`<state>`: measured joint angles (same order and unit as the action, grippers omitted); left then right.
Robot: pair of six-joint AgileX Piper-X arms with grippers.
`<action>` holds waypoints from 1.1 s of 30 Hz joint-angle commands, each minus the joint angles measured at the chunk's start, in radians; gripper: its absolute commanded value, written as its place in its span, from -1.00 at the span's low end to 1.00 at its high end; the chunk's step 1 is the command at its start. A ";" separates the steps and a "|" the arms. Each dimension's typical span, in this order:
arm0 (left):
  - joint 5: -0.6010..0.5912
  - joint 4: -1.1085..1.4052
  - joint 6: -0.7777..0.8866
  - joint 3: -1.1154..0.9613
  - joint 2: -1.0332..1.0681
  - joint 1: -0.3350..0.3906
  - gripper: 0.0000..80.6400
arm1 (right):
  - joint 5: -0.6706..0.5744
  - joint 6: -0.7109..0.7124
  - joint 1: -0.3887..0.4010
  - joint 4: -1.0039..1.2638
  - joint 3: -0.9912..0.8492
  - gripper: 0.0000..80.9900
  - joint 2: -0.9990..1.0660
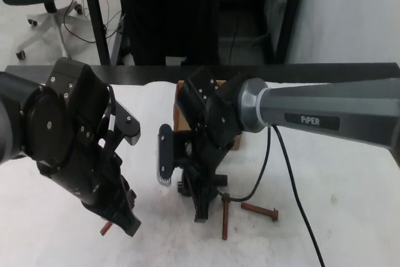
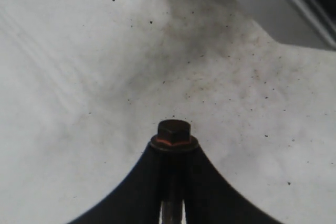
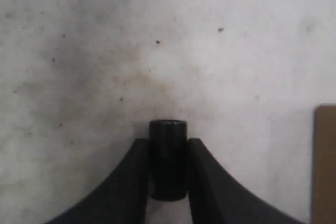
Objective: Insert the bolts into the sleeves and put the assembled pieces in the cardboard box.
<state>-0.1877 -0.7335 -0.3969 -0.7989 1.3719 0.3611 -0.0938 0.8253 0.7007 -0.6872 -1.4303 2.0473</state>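
Observation:
My left gripper (image 2: 174, 156) is shut on a rusty bolt (image 2: 174, 132), whose hex head sticks out past the fingertips above the white cloth. In the high view that bolt (image 1: 106, 228) pokes out below the left gripper (image 1: 122, 222) at the front left. My right gripper (image 3: 168, 145) is shut on a short black sleeve (image 3: 168, 158), held upright between the fingers with its open end showing. In the high view the right gripper (image 1: 190, 192) hangs near the table's middle. The cardboard box (image 1: 180, 114) sits behind it, mostly hidden by the right arm.
Two loose rusty bolts lie on the cloth to the right of the right gripper, one (image 1: 225, 216) pointing front to back and one (image 1: 259, 209) lying across. A cable (image 1: 294, 198) trails over the cloth. The box edge (image 3: 325, 161) is close beside the right gripper.

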 commanded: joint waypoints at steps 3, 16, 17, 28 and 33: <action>-0.058 0.003 0.026 -0.005 -0.018 0.004 -1.00 | -0.026 -0.136 -0.006 -0.050 0.001 -0.98 -0.084; -0.061 0.004 0.047 -0.005 -0.111 0.004 -1.00 | -0.278 -0.342 -0.039 -0.392 0.016 -0.98 -0.207; -0.061 0.004 0.047 -0.005 -0.116 0.004 -1.00 | -0.278 -0.342 -0.027 -0.402 0.027 -0.98 -0.208; -0.061 0.009 0.068 -0.005 -0.167 0.004 -1.00 | -0.059 -0.600 0.070 -0.069 0.043 -0.98 -0.202; -0.061 0.005 0.067 -0.005 -0.174 0.004 -1.00 | -0.032 -0.625 0.070 -0.086 0.043 -0.98 -0.180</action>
<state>-0.2417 -0.7335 -0.3375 -0.7989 1.2150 0.3611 -0.1382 0.2162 0.7705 -0.7602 -1.3834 1.8549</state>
